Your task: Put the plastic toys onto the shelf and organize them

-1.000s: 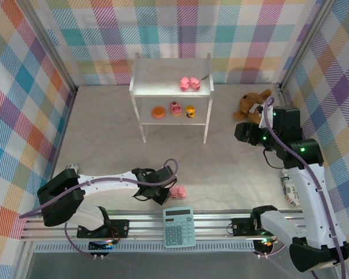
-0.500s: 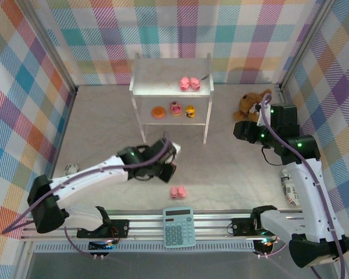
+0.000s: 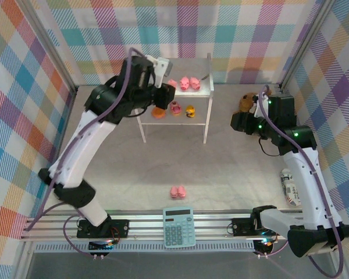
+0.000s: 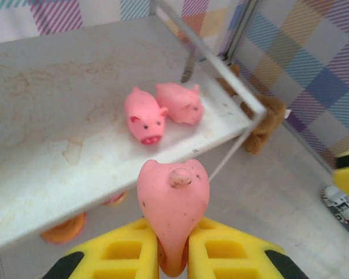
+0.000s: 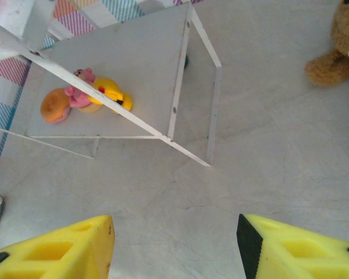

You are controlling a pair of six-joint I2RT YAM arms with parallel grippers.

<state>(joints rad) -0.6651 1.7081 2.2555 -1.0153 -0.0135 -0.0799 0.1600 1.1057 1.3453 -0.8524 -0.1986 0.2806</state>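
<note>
Pale marbled tabletop spreads under the shelf, with pastel plaid walls closing in behind it and to either side. The left gripper hangs over the front edge of the shelf's top board, jaws pinched tight on a pink pig. Two more pigs lie touching, side by side, toward the right end of that board. On the shelf's lower board the orange ring, cupcake piece and yellow duck huddle together. A pair of pigs lies on the tabletop well in front of the shelf. The right gripper hovers to the shelf's right, jaws spread wide, holding nothing.
</note>
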